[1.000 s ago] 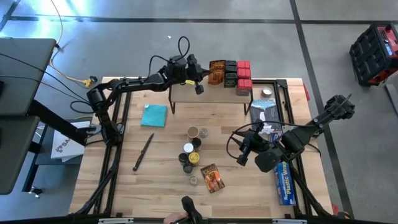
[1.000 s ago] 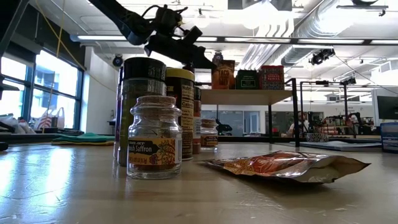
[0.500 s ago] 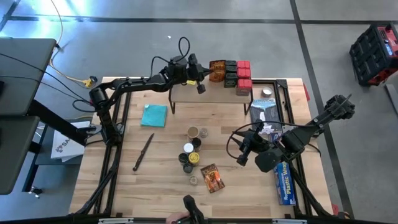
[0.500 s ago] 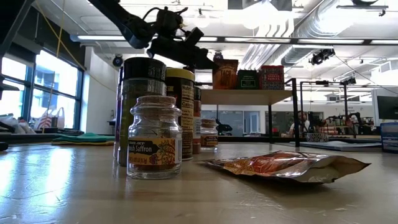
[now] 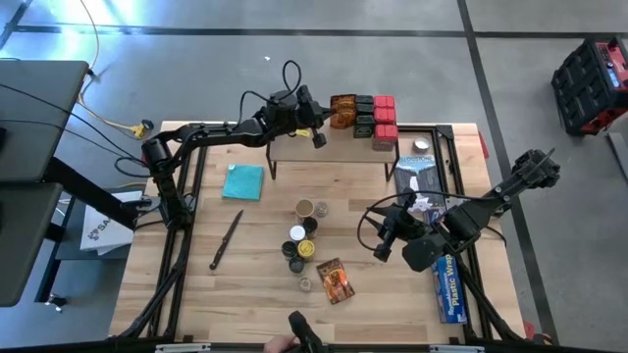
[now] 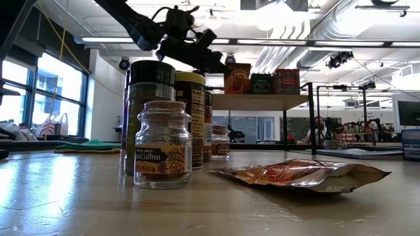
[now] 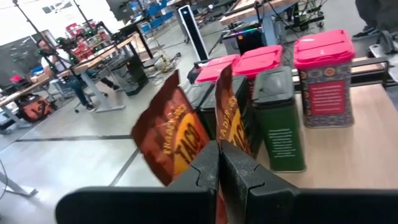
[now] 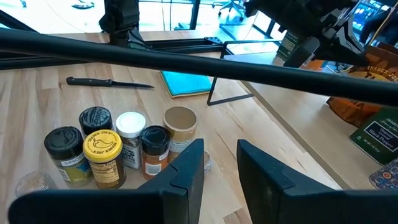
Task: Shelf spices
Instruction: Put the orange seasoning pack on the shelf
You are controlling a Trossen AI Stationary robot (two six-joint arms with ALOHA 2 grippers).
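Note:
The shelf (image 5: pixel 334 147) stands at the table's far side. It carries two orange-brown packets (image 7: pixel 171 134), dark green boxes (image 7: pixel 280 118) and red-lidded boxes (image 7: pixel 323 81). My left gripper (image 7: pixel 219 152) is shut and level over the shelf's left end (image 5: pixel 325 113), its tips right at the packets. One packet leans away and the other stands edge-on. Several spice jars (image 5: pixel 302 240) stand on their bases mid-table, and another packet (image 5: pixel 335 280) lies flat near them. My right gripper (image 8: pixel 217 168) hovers open above the table right of the jars (image 5: pixel 385 240), holding nothing. My left gripper comes level from the table's left, and its shut fingertips (image 7: pixel 208 163) stand at the near edge of the edge-on packet (image 7: pixel 229 121). Whether they touch that packet I cannot tell, because the fingers themselves hide the spot.
A teal cloth (image 5: pixel 242 182) and a knife (image 5: pixel 226 239) lie on the table's left half. A long blue plastic-wrap box (image 5: pixel 447 284) lies at the right edge, with more flat items (image 5: pixel 420 176) beside the shelf's right end. Bare wood shows between the shelf and the jars.

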